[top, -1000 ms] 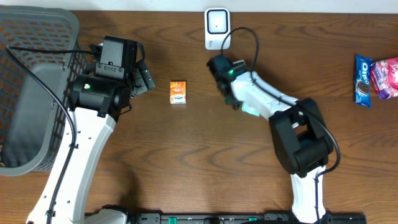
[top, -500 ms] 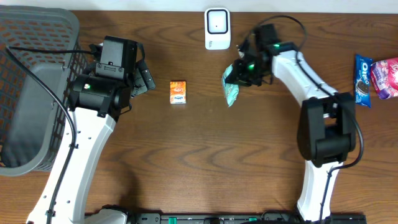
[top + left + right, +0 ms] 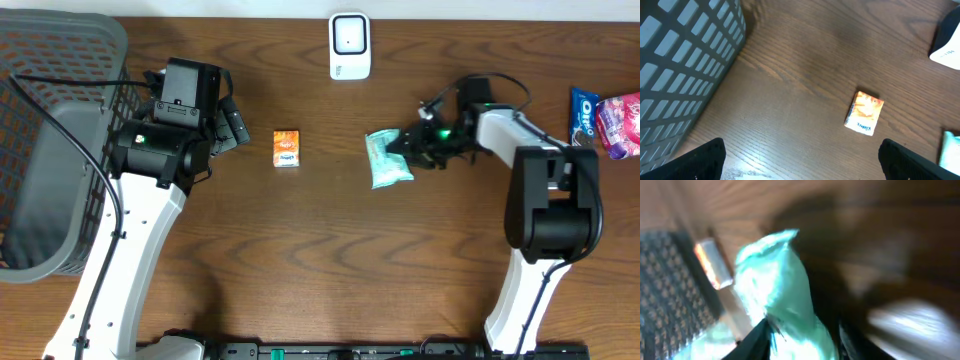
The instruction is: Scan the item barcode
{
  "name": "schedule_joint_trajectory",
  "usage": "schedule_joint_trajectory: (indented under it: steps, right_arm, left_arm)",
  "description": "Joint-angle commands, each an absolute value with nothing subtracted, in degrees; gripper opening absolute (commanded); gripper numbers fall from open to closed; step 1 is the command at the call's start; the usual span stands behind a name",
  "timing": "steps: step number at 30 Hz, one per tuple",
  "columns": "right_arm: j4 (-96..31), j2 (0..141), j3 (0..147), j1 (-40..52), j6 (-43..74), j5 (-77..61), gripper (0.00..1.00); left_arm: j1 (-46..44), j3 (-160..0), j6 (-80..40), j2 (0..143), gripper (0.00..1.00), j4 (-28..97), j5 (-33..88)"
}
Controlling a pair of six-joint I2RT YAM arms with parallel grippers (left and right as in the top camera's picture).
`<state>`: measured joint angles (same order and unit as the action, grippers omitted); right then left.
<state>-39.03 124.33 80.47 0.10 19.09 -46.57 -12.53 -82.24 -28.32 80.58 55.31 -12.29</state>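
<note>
I can't tell whether my right gripper (image 3: 412, 146) actually grips the teal packet (image 3: 385, 160), right of centre below the scanner (image 3: 350, 45); a loose hold could drop it barcode-hidden, while my left gripper (image 3: 807, 159) hangs open.

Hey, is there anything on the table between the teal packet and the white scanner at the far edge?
Nothing visible. Only bare table lies between the teal packet and the white scanner; the orange box sits off to the left.
</note>
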Motion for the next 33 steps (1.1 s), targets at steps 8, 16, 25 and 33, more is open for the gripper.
schedule_joint_trajectory:
  steps: [8,16,25,33]
  right_arm:
    - [-52.31,114.56,89.82,4.32,14.87,-21.89,0.45]
    - [-52.75,114.72,89.12,15.09,15.03,-5.08,0.5]
    - [-52.71,117.8,89.01,21.98,18.83,5.91,0.47]
    - [-51.72,123.66,89.01,22.76,20.34,5.26,0.35]
  left_arm:
    - [-12.38,-82.3,-28.38,80.75,0.98,55.46,-12.43]
    - [-12.38,-82.3,-28.38,80.75,0.98,55.46,-12.43]
    - [-12.38,-82.3,-28.38,80.75,0.98,55.46,-12.43]
    - [-12.38,-82.3,-28.38,80.75,0.98,55.46,-12.43]
